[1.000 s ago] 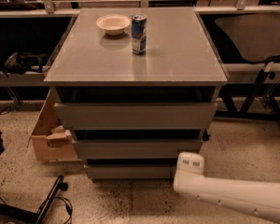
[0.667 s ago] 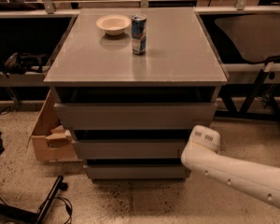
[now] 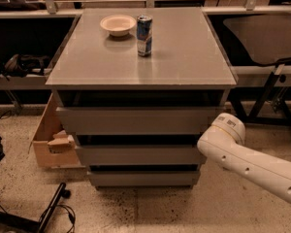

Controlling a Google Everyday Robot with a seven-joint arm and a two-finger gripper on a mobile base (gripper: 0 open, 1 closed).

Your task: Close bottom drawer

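Observation:
The bottom drawer [image 3: 143, 178] is the lowest and narrowest-looking of three plain grey fronts on the cabinet in the middle of the camera view. A dark gap shows above its front, and its inside is hidden. The middle drawer front [image 3: 140, 155] and the top drawer front [image 3: 136, 121] stand above it. My white arm [image 3: 242, 159] reaches in from the lower right, and its rounded end [image 3: 224, 129] lies beside the cabinet's right edge at the height of the middle drawer. My gripper itself does not show in this view.
A white bowl [image 3: 118, 24] and a blue can [image 3: 144, 28] stand on the grey cabinet top [image 3: 184, 57]. An open cardboard box [image 3: 51, 142] sits on the floor at the cabinet's left. A black pole and cables [image 3: 51, 210] lie at the lower left. Table legs [image 3: 264, 98] stand at the right.
My white arm has risen and shifted right, from in front of the bottom drawer's right end to beside the cabinet's right edge. The drawers look unchanged.

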